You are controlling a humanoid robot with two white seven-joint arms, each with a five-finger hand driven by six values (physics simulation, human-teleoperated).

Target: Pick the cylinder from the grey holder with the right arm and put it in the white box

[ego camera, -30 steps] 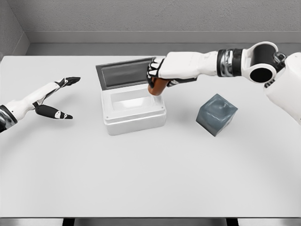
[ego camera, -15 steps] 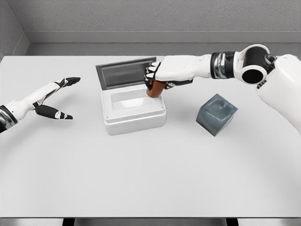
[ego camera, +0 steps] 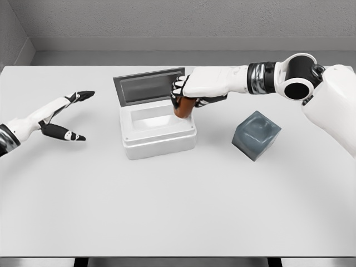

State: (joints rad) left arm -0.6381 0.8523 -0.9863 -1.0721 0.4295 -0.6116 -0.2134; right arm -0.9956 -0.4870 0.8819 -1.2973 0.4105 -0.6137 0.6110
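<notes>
Here the right hand [ego camera: 188, 92], reaching in from the right, has its fingers curled around the brown cylinder [ego camera: 182, 108], which hangs upright over the right rear corner of the white box [ego camera: 158, 139], its lower end at the rim. The box's grey lid [ego camera: 147, 86] stands open behind it, and the grey holder [ego camera: 256, 134] sits apart to the right on the white table [ego camera: 178, 206]. The left hand [ego camera: 61, 117] rests over the table at far left, fingers spread and holding nothing.

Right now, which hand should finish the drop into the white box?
Right. The right hand already grips the cylinder at the white box's right edge, so likely it only needs to lower and release. The left hand rests open, far to the box's left, holding nothing.
</notes>
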